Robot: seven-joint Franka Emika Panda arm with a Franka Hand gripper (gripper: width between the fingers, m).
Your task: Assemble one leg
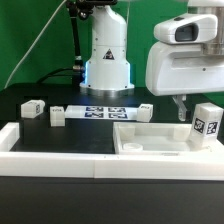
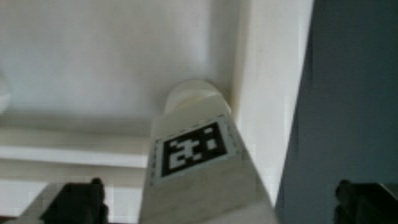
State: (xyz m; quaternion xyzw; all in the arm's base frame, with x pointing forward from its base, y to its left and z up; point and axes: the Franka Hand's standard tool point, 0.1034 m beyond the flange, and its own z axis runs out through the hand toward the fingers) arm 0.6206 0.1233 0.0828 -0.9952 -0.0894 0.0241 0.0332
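A leg (image 1: 207, 123), a short white block with a black-and-white tag, stands upright at a corner of the large white panel (image 1: 150, 140) on the exterior view's right. In the wrist view the leg (image 2: 205, 150) rises toward the camera with its tag on one side, the panel's (image 2: 107, 70) floor and raised edge behind it. My gripper (image 1: 195, 112) is around the leg's upper part. In the wrist view my gripper (image 2: 222, 205) is open, with a dark finger (image 2: 80, 205) set well apart from the leg on each side, not touching it.
Three more white legs lie on the black table: two at the exterior view's left (image 1: 30, 108) (image 1: 57, 116) and one near the middle (image 1: 145, 110). The marker board (image 1: 100, 112) lies between them. A low white wall (image 1: 60, 148) runs along the front. The robot base (image 1: 107, 60) stands behind.
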